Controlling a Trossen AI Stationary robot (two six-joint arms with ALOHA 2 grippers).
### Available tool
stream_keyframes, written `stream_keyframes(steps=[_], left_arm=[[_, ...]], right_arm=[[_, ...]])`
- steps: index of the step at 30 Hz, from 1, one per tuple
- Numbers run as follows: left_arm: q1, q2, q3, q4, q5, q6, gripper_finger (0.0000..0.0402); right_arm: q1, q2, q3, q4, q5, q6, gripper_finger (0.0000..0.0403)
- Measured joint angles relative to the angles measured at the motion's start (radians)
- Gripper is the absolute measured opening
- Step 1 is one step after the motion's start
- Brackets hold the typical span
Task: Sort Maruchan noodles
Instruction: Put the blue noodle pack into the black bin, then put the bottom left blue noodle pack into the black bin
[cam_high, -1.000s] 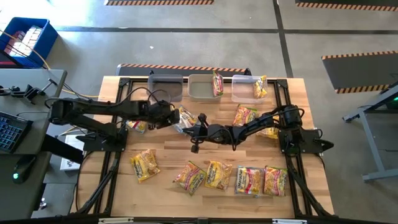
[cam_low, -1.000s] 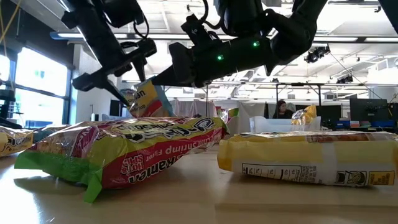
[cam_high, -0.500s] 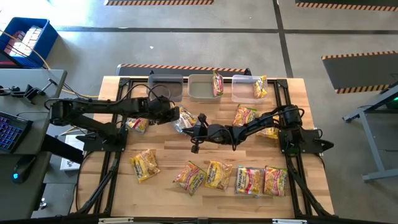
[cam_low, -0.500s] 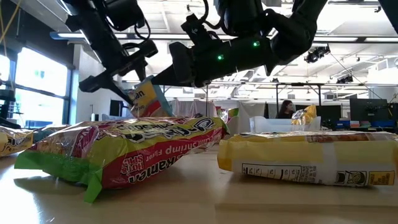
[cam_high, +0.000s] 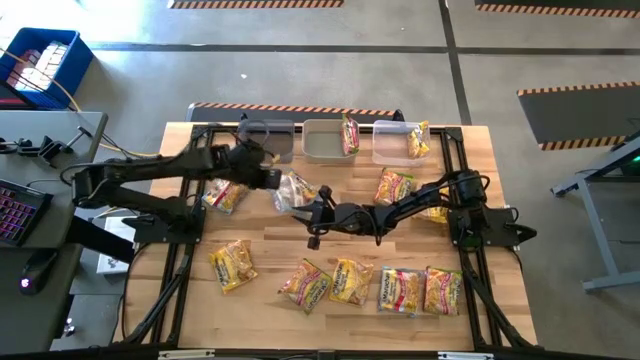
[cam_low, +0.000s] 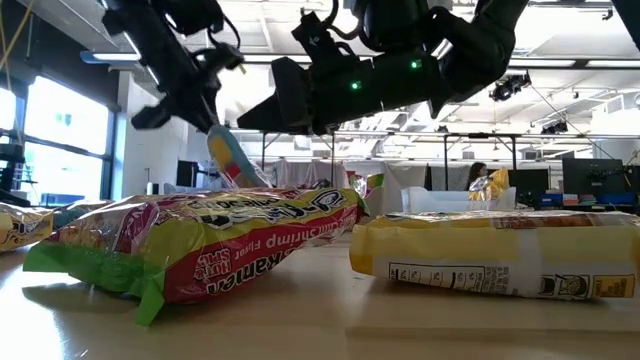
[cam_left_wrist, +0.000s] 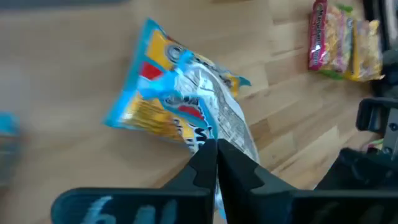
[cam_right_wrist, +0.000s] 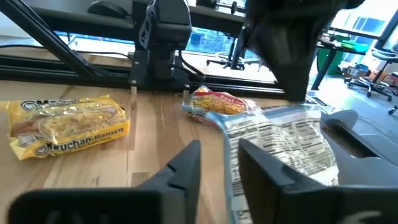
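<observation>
On nearest packet (cam_low: 200, 240): "Shrimp Flavor", "Ramen".

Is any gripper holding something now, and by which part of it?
The left gripper pinches the blue-edged noodle packet by one end seam. The right gripper is open beside it.
</observation>
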Motion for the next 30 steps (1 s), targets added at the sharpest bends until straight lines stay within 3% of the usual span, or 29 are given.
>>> stream_keyframes(steps=[4, 8, 13, 16, 23, 30], left_arm=[[0.081, -0.023, 0.092, -0.193, 0.006, 0.133, 0.0001], [0.134, -0.024, 0.120, -0.272, 0.054, 0.172, 0.0002], [0.100, -0.001, 0.093, -0.350, 0.144, 0.163, 0.0032], [0.037, -0.022, 0.042, -0.361, 0.139, 0.146, 0.0061], [-0.106, -0.162, -0.145, -0.166, 0.177, -0.043, 0.0087], [-0.245, -0.307, -0.319, -0.131, 0.172, -0.310, 0.0090]], right_arm=[[0.000, -0.013, 0.000, -0.010, 0.001, 0.001, 0.0131], [-0.001, -0.013, -0.001, -0.024, 0.002, 0.003, 0.0134], [-0.017, -0.013, -0.001, -0.054, 0.001, 0.031, 0.0134], [-0.026, -0.013, -0.001, -0.092, 0.001, 0.031, 0.0134], [-0.041, -0.013, -0.001, -0.137, -0.018, 0.051, 0.0134], [-0.063, -0.013, -0.001, -0.145, -0.078, 0.089, 0.0134]])
